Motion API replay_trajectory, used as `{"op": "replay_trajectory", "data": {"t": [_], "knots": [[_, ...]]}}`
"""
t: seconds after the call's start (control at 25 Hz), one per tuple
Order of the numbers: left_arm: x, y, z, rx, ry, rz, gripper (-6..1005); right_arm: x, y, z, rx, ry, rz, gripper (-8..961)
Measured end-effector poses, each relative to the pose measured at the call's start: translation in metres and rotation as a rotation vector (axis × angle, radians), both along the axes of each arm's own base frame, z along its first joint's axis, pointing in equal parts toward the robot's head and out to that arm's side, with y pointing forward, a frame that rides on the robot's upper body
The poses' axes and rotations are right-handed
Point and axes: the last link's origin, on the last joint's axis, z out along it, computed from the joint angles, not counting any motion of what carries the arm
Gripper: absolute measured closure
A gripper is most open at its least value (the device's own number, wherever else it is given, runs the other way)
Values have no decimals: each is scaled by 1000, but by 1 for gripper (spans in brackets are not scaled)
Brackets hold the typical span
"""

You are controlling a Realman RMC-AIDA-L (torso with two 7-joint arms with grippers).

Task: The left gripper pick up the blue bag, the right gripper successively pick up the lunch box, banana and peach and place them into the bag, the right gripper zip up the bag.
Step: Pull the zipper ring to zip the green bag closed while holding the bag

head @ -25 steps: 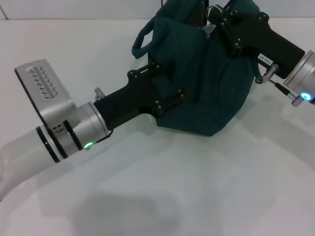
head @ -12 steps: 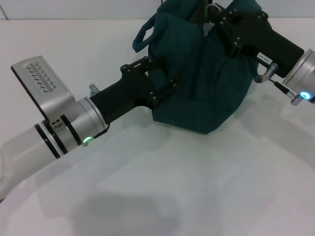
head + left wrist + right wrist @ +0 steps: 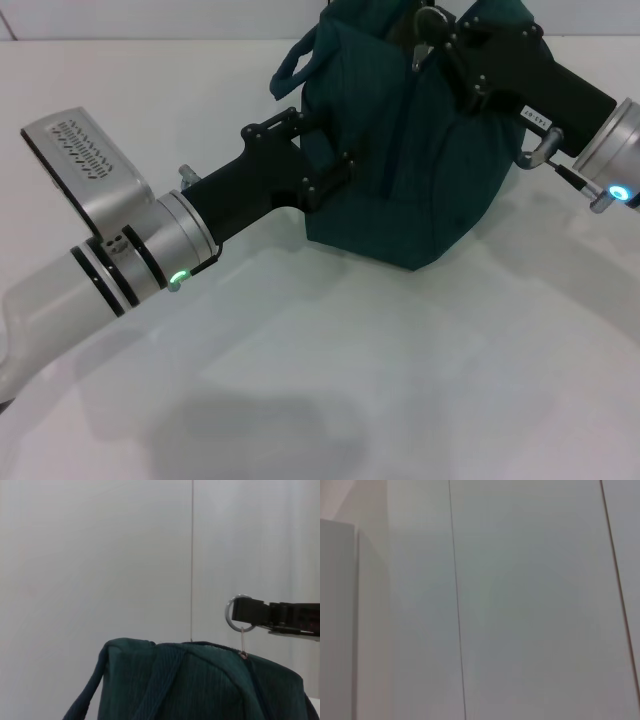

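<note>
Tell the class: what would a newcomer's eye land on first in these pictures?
The soft dark teal-blue fabric bag stands out, at the far middle of the white table. The left gripper is against its side, and the right gripper is at its top, by the metal zipper ring.

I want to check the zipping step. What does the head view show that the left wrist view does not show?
Only the head view shows the left gripper against the side of the blue bag, both arms and the white table. Only the left wrist view shows the metal ring pull clearly, standing above the bag's top, with the right gripper hooked in it. Both views show the bag and the right gripper.
</note>
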Motion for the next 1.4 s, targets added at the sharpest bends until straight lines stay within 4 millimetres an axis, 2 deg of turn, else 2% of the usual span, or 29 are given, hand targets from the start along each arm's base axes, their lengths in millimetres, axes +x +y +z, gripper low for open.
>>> {"op": "replay_trajectory", "data": {"t": [0.68, 0.88, 1.2, 1.4], "knots": [[8, 1, -5, -26, 27, -50, 441, 0, -1, -1, -4, 1, 3, 947], [10, 2, -5, -24, 26, -54, 665, -2, -2, -1, -6, 2, 12, 947], [12, 2, -6, -5, 51, -83, 855, -2, -1, -1, 0, -2, 12, 947], [14, 3, -5, -2, 51, -95, 896, -2, -1, 0, 6, -1, 14, 947]]}}
